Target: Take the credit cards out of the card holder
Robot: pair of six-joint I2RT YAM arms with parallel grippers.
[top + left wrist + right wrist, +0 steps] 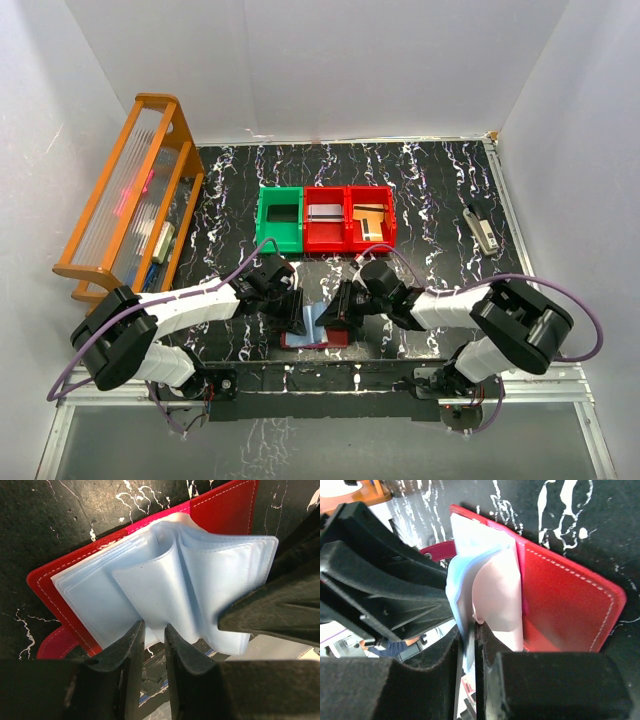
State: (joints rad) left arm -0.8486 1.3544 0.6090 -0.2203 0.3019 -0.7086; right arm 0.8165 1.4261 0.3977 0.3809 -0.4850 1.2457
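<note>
The card holder lies open on the black marbled table between my two grippers, its red cover spread flat and its pale blue sleeves fanned upward. My left gripper stands a narrow gap apart, with the lower edge of one sleeve at its tips. My right gripper is shut on the thin edge of a blue sleeve, beside the red cover. No card shows in the sleeves. Credit cards lie in the two red bins, one gold and brown, one grey and white.
A green bin stands to the left of the red bins. An orange rack fills the back left. A small grey stapler-like object lies at the back right. The arm bases sit on either side of the card holder at the near edge.
</note>
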